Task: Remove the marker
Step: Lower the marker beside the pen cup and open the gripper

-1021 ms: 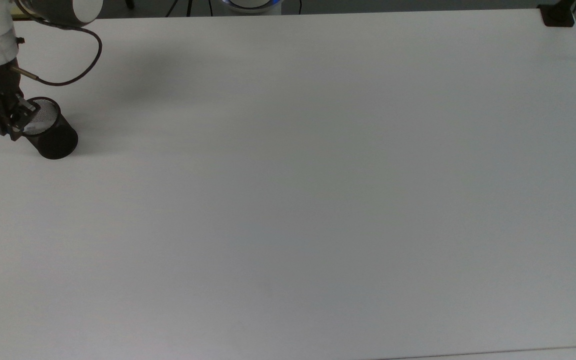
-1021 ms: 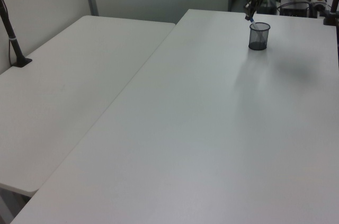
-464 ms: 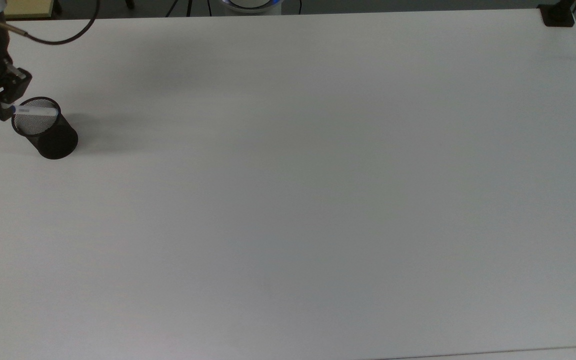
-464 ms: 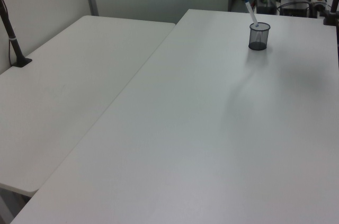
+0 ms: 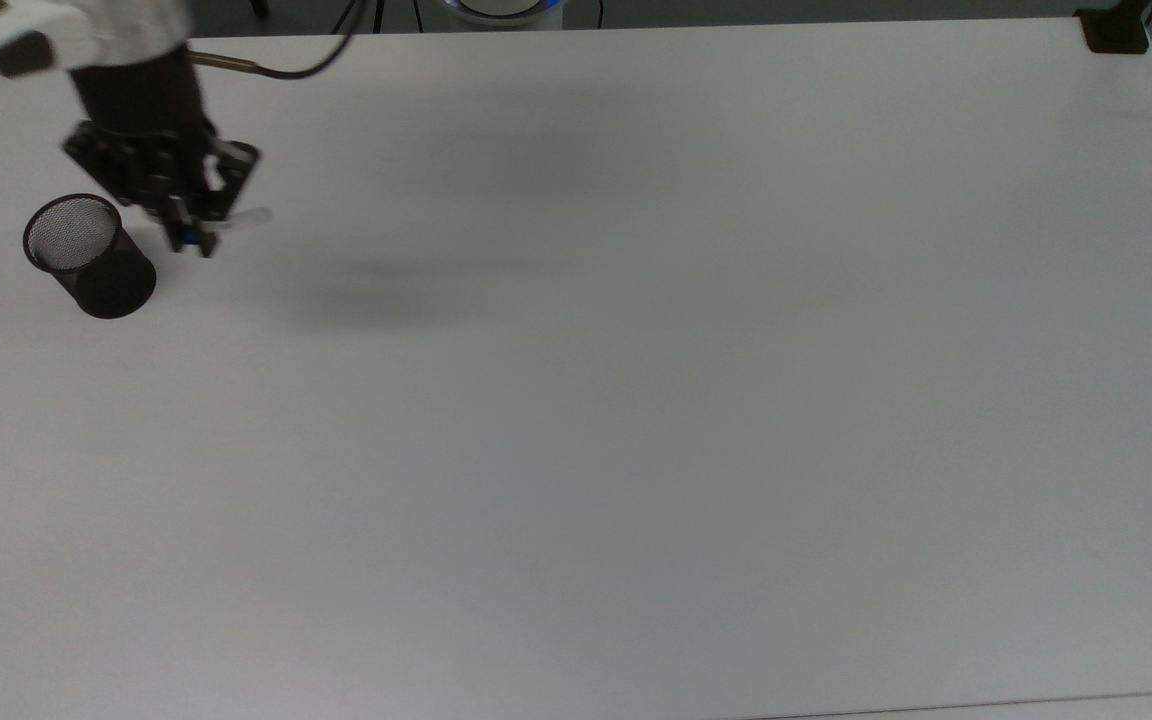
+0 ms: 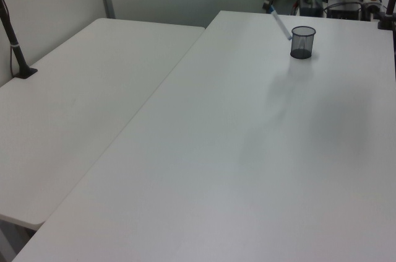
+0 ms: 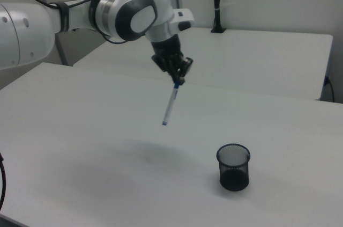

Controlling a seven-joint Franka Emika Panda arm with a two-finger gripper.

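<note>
The gripper (image 7: 177, 80) has the marker (image 7: 170, 104) pinched by its blue-capped top, fingers closed tight on it, and the pen hangs free in the air, slanting down with its small blue end lowest. In the top view the gripper (image 5: 191, 235) sits to the right of the cup (image 5: 88, 256), with the pale barrel (image 5: 241, 218) poking out toward the top view's right.

Big change in the last second: a second ago the gripper was down at the cup's mouth with the pen inside; half a second ago the marker was rising, its lower end just at the rim. Now it's clear of the cup altogether and has swung sideways. In the left view the marker (image 6: 280, 25) slants in mid-air just to the left of the cup (image 6: 302, 41), no longer over the opening.

The cup stands upright where it was on the table (image 5: 636, 400), mesh mouth open and nothing in it.

So the extraction itself looks done. What's left, I'd say, is setting the pen down on bare table away from the cup and letting go. The grip is high on the cap, so the barrel may swing as the arm travels.
</note>
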